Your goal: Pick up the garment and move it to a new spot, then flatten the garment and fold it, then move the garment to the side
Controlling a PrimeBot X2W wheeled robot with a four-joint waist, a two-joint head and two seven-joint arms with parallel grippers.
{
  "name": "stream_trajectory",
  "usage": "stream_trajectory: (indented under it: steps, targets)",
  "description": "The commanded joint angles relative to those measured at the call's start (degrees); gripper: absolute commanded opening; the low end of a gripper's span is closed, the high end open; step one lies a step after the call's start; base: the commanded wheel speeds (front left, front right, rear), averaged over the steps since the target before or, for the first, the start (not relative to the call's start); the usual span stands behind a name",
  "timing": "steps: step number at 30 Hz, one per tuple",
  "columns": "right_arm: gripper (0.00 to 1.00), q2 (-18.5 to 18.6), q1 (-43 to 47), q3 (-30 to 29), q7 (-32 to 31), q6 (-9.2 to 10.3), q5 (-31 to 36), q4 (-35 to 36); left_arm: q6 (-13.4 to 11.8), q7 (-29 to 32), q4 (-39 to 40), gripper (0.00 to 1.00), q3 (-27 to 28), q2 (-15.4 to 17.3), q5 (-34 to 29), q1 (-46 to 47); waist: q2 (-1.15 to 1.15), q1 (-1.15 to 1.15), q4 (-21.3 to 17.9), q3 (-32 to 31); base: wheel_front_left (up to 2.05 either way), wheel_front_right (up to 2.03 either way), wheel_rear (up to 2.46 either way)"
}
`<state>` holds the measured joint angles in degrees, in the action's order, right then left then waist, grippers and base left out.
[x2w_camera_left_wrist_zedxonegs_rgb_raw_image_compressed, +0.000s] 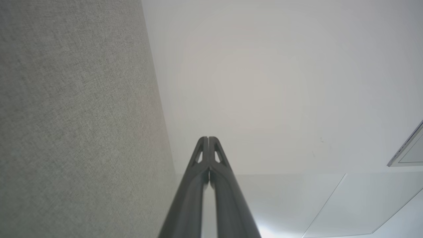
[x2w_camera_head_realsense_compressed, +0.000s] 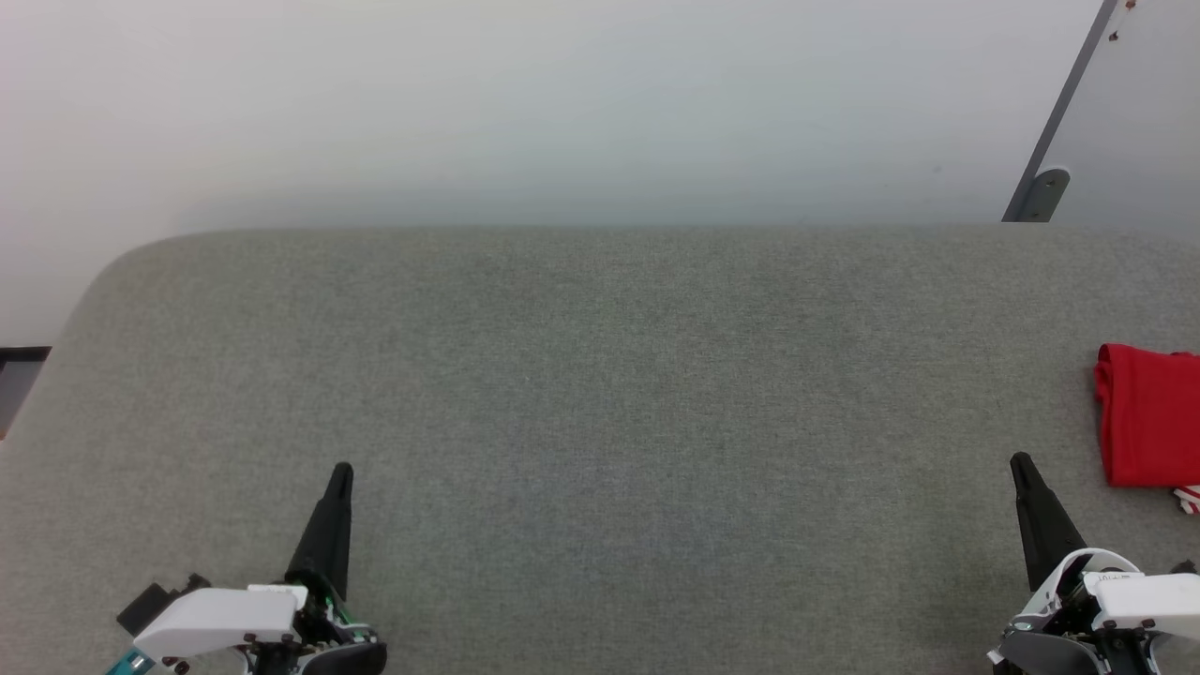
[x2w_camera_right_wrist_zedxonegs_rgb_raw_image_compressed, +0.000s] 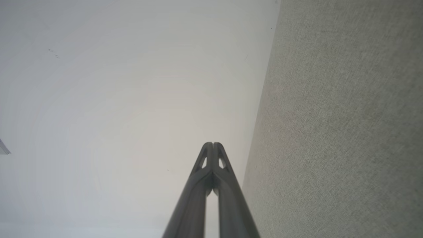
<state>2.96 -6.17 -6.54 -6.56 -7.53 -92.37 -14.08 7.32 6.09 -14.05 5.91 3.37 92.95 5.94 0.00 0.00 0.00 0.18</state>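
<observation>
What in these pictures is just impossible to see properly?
- Red T-shirt: the head view's right edge cuts it off, so its full shape and folds cannot be judged. A bit of striped trim peeks out below it.
- Grey post: cut off by the head view's top edge, so what it holds up is unclear.
- Dark thing beside the table: cut off by the left edge, too little to identify.

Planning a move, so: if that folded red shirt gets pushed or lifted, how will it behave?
The garment is probably floppy: its rolled left edge looks soft, so lifting at one point would likely undo the fold. Pushed, it would likely bunch rather than slide, since the table looks woven and grippy.
</observation>
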Motion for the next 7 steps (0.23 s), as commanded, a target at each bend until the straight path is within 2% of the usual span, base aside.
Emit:
stream_trajectory:
  steps: [1, 7]
  targets:
    - [0.0, -0.25, -0.15, -0.05, -0.13, 0.08, -0.04, -0.01, 0.3, 0.19, -0.07, 0.0, 0.16, -0.12, -0.18, 0.53, 0.0, 0.0, 0.0, 0.0, 0.0, 0.0, 0.0]
    - [0.0, -0.25, -0.15, -0.05, -0.14, 0.08, -0.05, -0.01, 0.3, 0.24, -0.07, 0.0, 0.21, -0.15, -0.18, 0.54, 0.0, 0.0, 0.0, 0.0, 0.0, 0.0, 0.0]
